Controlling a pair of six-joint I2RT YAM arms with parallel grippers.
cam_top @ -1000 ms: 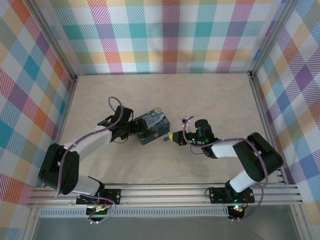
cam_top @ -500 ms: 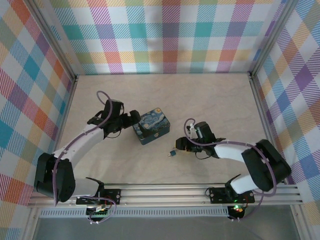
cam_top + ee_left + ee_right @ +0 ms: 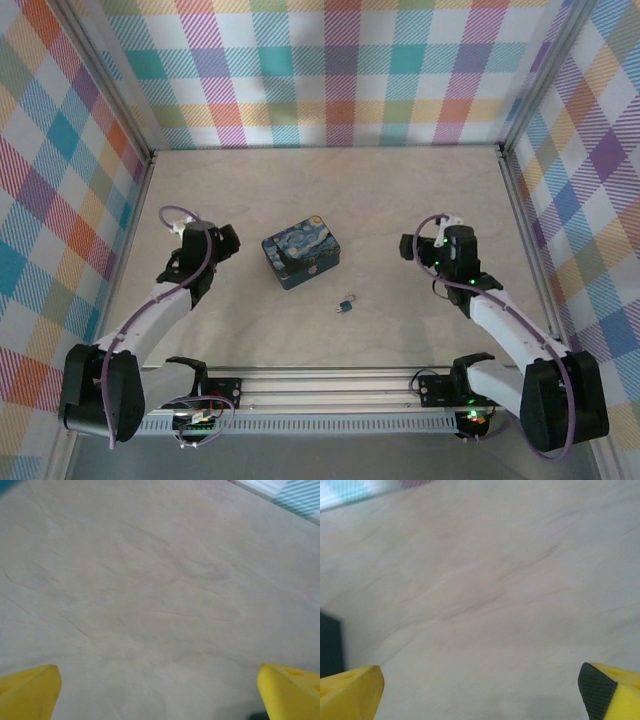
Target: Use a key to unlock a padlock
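**A:** Where is the padlock (image 3: 346, 304) found, and how are the end effectors set?

**B:** It is seen lying alone on the tabletop (image 3: 400, 190), just nearer the arms than the painted tin (image 3: 300, 250) and apart from it. Both the left end effector (image 3: 160, 692) and the right end effector (image 3: 480, 692) are spread wide with nothing between the fingers. It is judged that the lock has been set down and let go. Whether a key is in it cannot be told.

**A:** What is changed from a second ago?

**B:** Then, the left end effector was pressed against the tin and the right one was held at the lock beside the tin's corner. Now both arms are drawn back to their own sides.
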